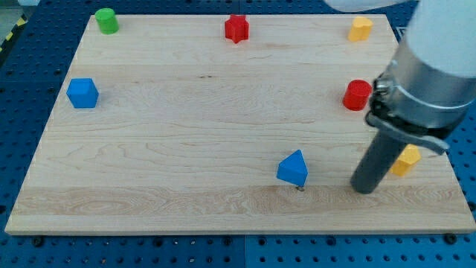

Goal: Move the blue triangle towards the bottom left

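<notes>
A pale wooden table (186, 134) lies on a blue perforated base. My tip (364, 187), a bare rod tool holding nothing, stands apart at the view's right of the blue triangle (293, 168), near a yellow block (407, 159).

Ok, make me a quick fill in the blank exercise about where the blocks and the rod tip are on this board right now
1. My tip sits on the view's ____ side of the blue triangle, apart from it.
2. The blue cube lies near the board's ____ edge in the view.
3. The block at the view's top left corner is the ____ cylinder.
4. The red star lies near the view's ____ edge of the board.

Missing words: right; left; green; top
</notes>
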Available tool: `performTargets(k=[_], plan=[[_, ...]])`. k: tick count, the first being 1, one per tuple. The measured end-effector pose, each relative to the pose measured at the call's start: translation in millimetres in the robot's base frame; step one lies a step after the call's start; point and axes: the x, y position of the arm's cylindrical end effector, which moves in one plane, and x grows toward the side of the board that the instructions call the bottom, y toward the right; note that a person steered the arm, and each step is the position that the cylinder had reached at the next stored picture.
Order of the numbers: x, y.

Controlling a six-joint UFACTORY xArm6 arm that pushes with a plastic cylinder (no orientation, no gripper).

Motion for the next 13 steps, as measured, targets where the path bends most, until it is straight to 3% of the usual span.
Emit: performTargets(k=[2, 5, 8, 9, 11, 13], plan=[[0.9, -63.2], [-20.4, -56.0], [-22.6, -170.1], [-23.2, -178.3], [-32.4, -126.9], [-52.8, -199.3]])
